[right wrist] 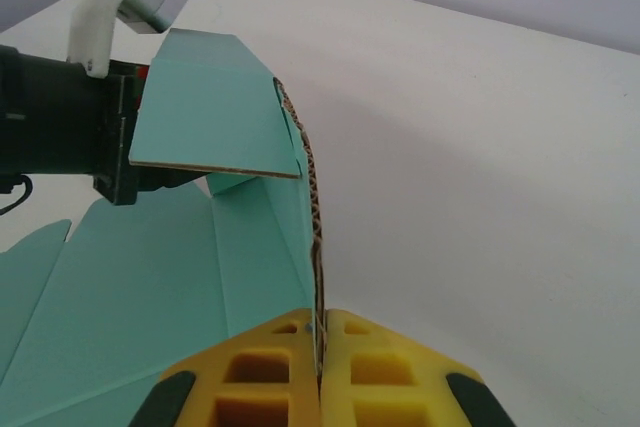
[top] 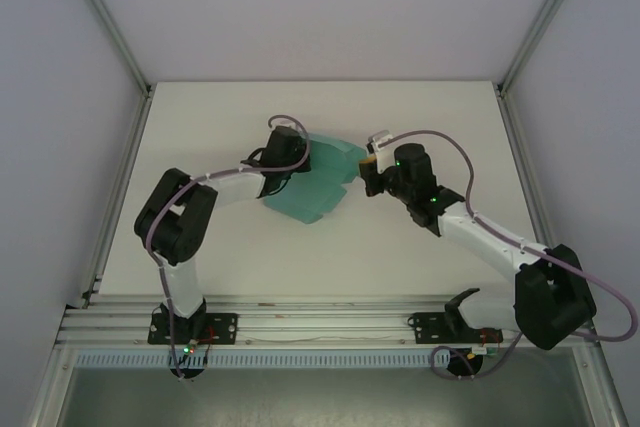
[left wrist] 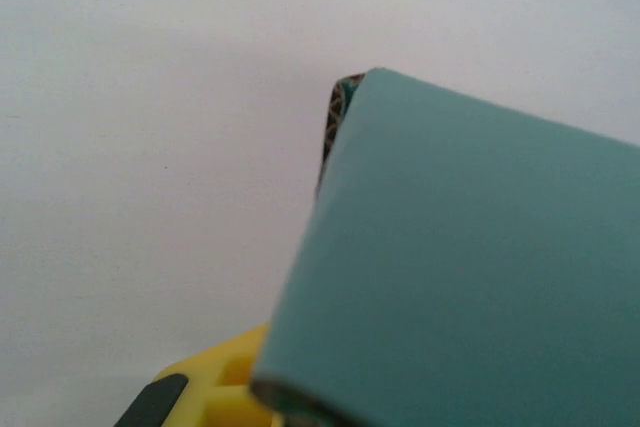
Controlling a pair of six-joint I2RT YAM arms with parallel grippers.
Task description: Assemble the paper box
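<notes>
**Two arms work teal card mid-table**

Top cam: paper box [top: 312,185], a part-folded sheet w/ flaps, lies mid-table [top: 450,127] between left gripper [top: 284,153] and right gripper [top: 368,173]. Left wrist cam: raised panel covers the grip; can't tell if clenched. Right wrist cam: yellow pads [right wrist: 262,379] clamp the card's corrugated edge.

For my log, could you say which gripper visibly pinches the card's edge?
The right gripper, fingers shut on the paper box's corrugated edge; the left gripper's hold is hidden.
</notes>
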